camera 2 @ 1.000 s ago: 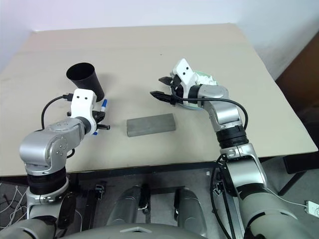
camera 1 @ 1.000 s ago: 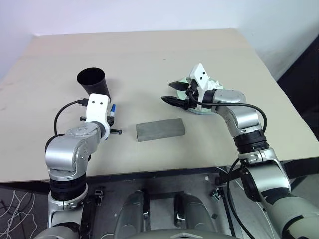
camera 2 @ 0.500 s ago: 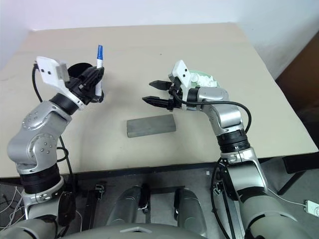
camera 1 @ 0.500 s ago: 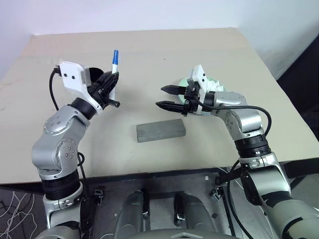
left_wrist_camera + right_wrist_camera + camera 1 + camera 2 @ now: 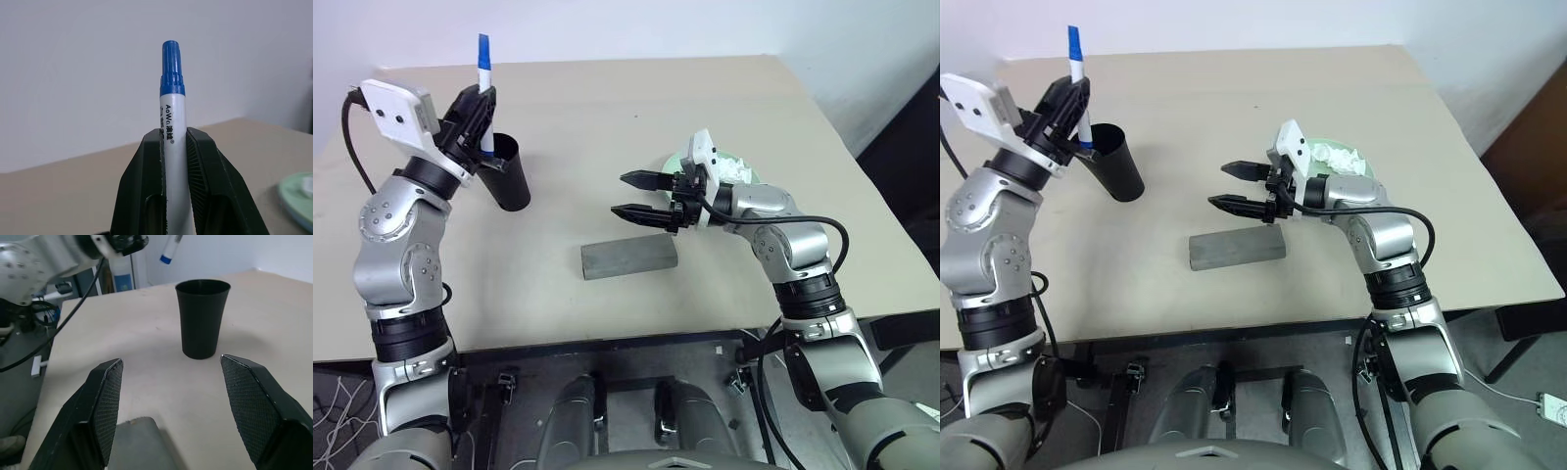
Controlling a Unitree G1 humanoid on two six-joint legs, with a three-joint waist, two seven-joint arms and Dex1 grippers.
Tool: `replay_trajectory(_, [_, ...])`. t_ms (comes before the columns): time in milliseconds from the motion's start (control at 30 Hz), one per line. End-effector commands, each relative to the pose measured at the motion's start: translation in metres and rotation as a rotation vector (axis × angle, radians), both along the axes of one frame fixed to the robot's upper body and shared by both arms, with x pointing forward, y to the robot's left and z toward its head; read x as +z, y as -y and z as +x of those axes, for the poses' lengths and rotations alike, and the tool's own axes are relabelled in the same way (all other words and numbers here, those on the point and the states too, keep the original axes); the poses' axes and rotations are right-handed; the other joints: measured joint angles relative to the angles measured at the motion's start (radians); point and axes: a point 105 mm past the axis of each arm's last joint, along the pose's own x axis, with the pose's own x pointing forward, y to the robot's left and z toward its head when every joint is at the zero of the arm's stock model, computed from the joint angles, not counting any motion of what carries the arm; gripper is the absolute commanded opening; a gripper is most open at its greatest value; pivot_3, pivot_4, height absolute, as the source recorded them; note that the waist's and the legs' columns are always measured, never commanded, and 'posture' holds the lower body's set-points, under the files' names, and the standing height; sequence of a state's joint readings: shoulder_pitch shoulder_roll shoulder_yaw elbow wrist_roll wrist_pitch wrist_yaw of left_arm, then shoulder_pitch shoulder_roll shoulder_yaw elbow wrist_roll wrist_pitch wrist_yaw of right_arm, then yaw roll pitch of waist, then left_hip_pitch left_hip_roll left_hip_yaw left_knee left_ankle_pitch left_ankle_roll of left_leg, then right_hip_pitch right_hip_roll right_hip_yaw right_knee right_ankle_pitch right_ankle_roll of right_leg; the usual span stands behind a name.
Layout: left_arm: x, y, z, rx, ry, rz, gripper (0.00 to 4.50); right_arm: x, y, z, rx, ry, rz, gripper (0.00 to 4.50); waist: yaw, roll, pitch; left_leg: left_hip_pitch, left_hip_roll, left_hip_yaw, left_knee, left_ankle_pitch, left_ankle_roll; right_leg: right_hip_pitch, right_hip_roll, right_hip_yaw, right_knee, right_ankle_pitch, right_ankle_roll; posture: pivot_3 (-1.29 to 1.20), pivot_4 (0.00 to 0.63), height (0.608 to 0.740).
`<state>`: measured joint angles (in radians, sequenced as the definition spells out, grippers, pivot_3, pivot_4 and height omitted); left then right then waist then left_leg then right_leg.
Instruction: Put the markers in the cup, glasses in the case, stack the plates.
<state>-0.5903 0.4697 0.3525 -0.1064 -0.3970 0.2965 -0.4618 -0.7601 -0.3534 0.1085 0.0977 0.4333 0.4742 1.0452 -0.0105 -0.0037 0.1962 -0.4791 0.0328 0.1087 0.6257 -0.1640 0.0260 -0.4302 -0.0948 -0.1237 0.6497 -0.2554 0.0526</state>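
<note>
My left gripper (image 5: 478,106) is shut on a white marker (image 5: 173,128), which stands upright with its blue cap (image 5: 483,51) on top. It hangs raised just above and to the left of the rim of the black cup (image 5: 506,172), which stands on the table. The grey case (image 5: 628,257) lies closed at the table's middle. Just beyond the case's right end, my right gripper (image 5: 640,196) hovers open and empty, pointing left toward the cup (image 5: 202,318). Behind it lies a pale green plate (image 5: 1324,147). The glasses are out of view.
A crumpled white paper wad (image 5: 1340,157) lies on the green plate. The beige table (image 5: 607,117) stretches back to a white wall. Its near edge runs just below the case, and its right edge drops off beyond the plate.
My left arm has lifted the marker from the table beside the cup and turned it upright above the rim. The right gripper has drifted slightly left and toward me, still open.
</note>
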Motion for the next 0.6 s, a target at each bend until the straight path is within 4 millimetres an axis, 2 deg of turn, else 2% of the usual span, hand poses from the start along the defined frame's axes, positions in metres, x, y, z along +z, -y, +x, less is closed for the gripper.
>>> replay_trajectory(33, [0.019, -0.014, -0.002, 0.06, 0.09, 0.015, 0.28, 0.011, -0.003, -0.004, 0.016, 0.049, 0.019, 3.34, 0.001, 0.0, 0.0, 0.0, 0.0, 0.0, 0.0, 0.0, 0.0, 0.0, 0.0, 0.0, 0.0, 0.0, 0.0, 0.0, 0.15, 0.715])
replay_trajectory(600, [0.022, -0.03, 0.01, 0.127, 0.107, 0.029, 0.28, 0.009, -0.001, 0.009, -0.043, 0.082, -0.017, 3.34, 0.0, 0.0, 0.0, 0.0, 0.0, 0.0, 0.001, 0.0, 0.0, 0.0, 0.0, 0.0, 0.0, 0.001, 0.001, 0.0, 0.15, 0.715])
